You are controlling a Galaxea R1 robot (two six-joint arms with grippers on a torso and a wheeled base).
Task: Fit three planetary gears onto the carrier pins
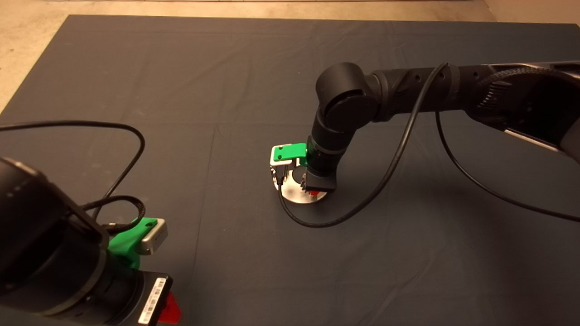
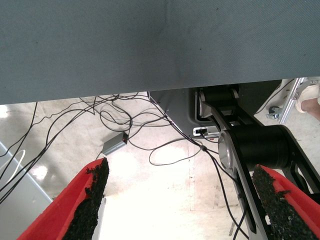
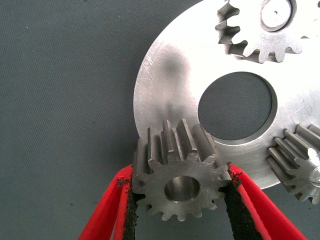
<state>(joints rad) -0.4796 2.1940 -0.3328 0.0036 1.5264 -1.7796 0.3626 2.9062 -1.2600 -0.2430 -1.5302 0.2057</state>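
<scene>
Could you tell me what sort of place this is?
Probably a robotics lab or test bench: a dark mat on a table, loose cables on the bare floor, and the right gripper holding a gear at a metal disc.

You see dark mat (image 1: 190, 90) covering table, creased, pale floor (image 1: 27, 40) past far edge. Directly on mat near middle: shiny round disc (image 3: 165, 75) with large centre hole, lying flat. Black cable (image 1: 344, 217) loops across mat just beside disc.
</scene>
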